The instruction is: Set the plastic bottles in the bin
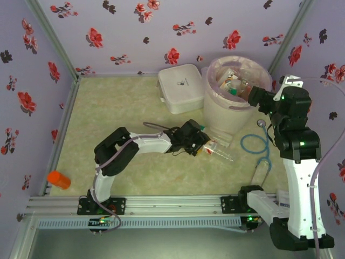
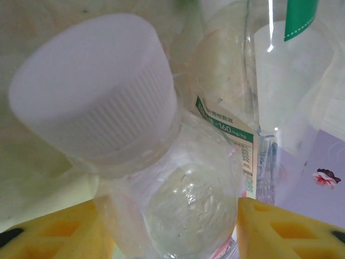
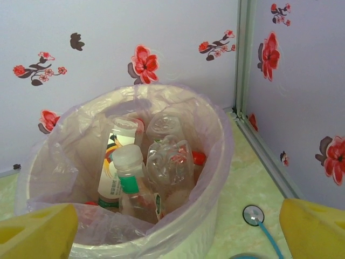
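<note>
A clear crumpled plastic bottle [image 2: 183, 205] with a white cap [image 2: 97, 97] fills the gap between my left gripper's [image 2: 172, 232] yellow fingers [image 2: 54, 232], which are closing on it. A second bottle [image 2: 269, 81] with a green-and-white label lies just behind it. From above, the left gripper [image 1: 204, 144] is low at the foot of the bin [image 1: 226, 116], with these bottles [image 1: 221, 152] at its tip. My right gripper [image 1: 247, 93] hangs open over the bin's rim [image 3: 215, 156], nothing between its fingers. Several bottles [image 3: 167, 162] lie inside the bag liner.
A flat white lidded box [image 1: 180, 86] sits left of the bin. A blue stethoscope [image 1: 256, 145] lies on the mat to the right, its disc [image 3: 253, 215] beside the bin. What looks like another clear bottle [image 1: 260, 171] is near the right arm. An orange object [image 1: 58, 179] rests at the near left edge.
</note>
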